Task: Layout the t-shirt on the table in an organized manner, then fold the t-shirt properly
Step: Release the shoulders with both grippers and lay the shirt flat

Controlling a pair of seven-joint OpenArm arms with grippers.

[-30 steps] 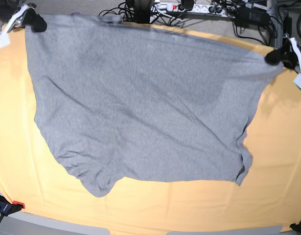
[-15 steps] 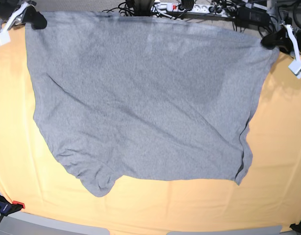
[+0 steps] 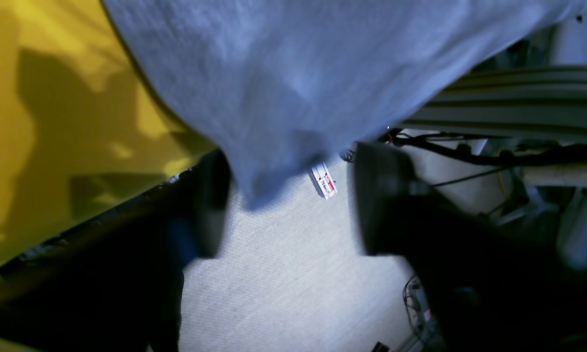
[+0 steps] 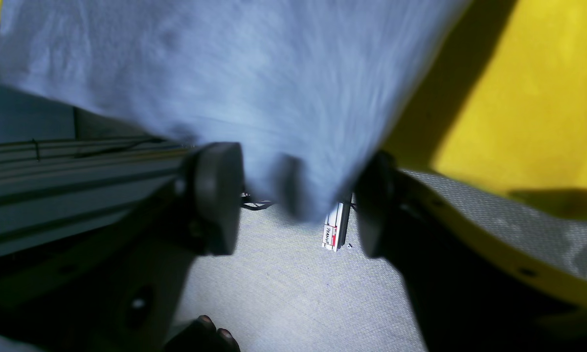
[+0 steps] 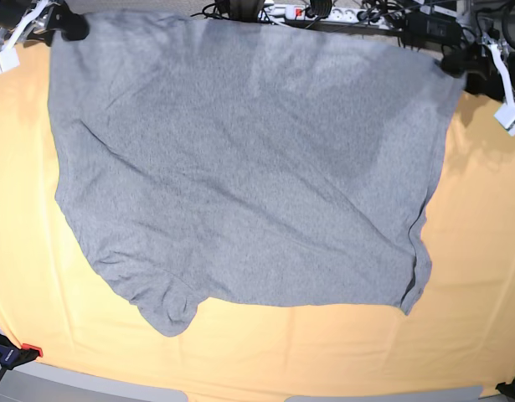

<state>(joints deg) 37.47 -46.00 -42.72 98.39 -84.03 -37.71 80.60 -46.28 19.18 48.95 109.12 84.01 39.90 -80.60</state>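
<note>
Between the parted jaws of the left gripper [image 3: 288, 200] hangs a corner of the grey t-shirt [image 5: 240, 167], unclamped. Another corner droops between the right gripper's [image 4: 293, 195] spread jaws, free too. Beyond both, the shirt lies spread across the table [image 5: 483, 251].

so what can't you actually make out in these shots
- Black lettering on the t-shirt: none shows in base view; only plain grey faces up.
- Shirt corners in both wrist views: blurred between the open jaws of the left gripper and right gripper, so contact is unclear.
- Far edge of the table: covered by the shirt in base view.
- Label on the floor: too small to read.
</note>
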